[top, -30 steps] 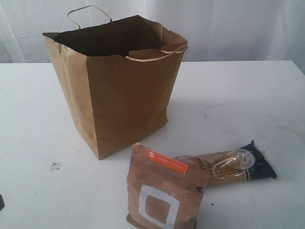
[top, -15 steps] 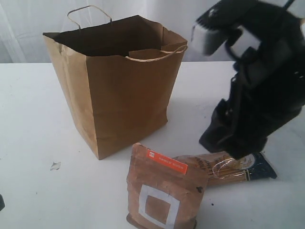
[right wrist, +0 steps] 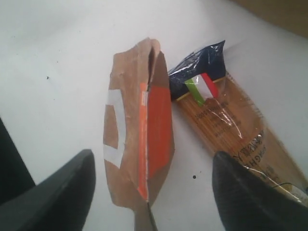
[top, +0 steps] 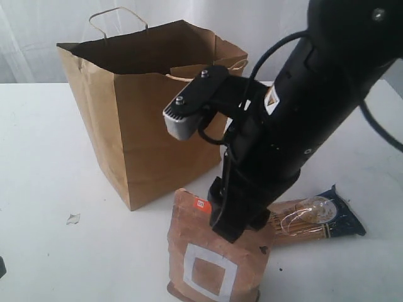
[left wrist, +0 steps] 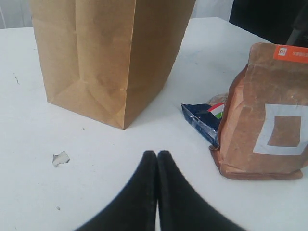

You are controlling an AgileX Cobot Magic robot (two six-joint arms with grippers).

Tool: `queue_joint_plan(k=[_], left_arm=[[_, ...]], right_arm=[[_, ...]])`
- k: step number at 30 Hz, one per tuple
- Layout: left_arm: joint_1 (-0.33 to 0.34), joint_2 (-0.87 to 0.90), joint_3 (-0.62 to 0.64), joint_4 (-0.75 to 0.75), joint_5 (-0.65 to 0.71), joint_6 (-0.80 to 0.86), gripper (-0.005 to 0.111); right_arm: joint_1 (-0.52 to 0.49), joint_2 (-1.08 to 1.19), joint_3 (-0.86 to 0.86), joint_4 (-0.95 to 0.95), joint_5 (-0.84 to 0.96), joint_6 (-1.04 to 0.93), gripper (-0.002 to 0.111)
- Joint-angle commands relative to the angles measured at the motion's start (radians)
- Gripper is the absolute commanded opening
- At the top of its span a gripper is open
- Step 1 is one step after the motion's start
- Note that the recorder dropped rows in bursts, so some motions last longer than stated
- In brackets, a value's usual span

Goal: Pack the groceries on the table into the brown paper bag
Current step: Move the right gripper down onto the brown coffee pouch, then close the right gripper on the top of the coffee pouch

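Observation:
The brown paper bag (top: 151, 113) (left wrist: 106, 53) stands open and upright at the back of the white table (top: 38, 163). In front of it stands the brown pouch with a white square (top: 211, 267) (left wrist: 269, 120) (right wrist: 137, 134). The blue-ended spaghetti pack (top: 315, 220) (left wrist: 202, 118) (right wrist: 226, 120) lies flat just behind and beside the pouch. My right gripper (top: 236, 223) (right wrist: 154, 159) hangs open directly over the pouch's top, one finger on each side and not touching it. Low over the table in front of the bag, my left gripper (left wrist: 157, 154) is shut and empty.
A small white paper scrap (top: 73, 218) (left wrist: 60, 158) lies on the table left of the pouch. The bag's cord handles (top: 116, 16) stick up above its rim. The right arm's black body blocks the area right of the bag.
The right arm, out of view two seconds ago, has come in from the right and swung left and down until its gripper is over the pouch. Bag, pouch and spaghetti have not moved.

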State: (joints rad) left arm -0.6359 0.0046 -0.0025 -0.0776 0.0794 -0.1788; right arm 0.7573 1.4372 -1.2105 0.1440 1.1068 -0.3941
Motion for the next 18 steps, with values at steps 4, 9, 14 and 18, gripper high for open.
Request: queue_joint_plan(k=[4, 9, 14, 18], left_arm=[[-0.005, -0.005, 0.002, -0.007, -0.004, 0.001, 0.0], [-0.005, -0.005, 0.002, -0.007, -0.004, 0.001, 0.0], [-0.005, -0.005, 0.002, -0.007, -0.004, 0.001, 0.0], [-0.005, -0.005, 0.002, -0.007, -0.004, 0.001, 0.0]], right_arm=[[0.022, 0.085, 0.007, 0.01, -0.028, -0.021, 0.063], [0.022, 0.111, 0.014, 0.022, -0.025, -0.021, 0.035], [0.022, 0.099, 0.014, 0.049, -0.037, -0.021, 0.0], [0.034, 0.061, 0.014, 0.049, -0.038, -0.021, 0.0]])
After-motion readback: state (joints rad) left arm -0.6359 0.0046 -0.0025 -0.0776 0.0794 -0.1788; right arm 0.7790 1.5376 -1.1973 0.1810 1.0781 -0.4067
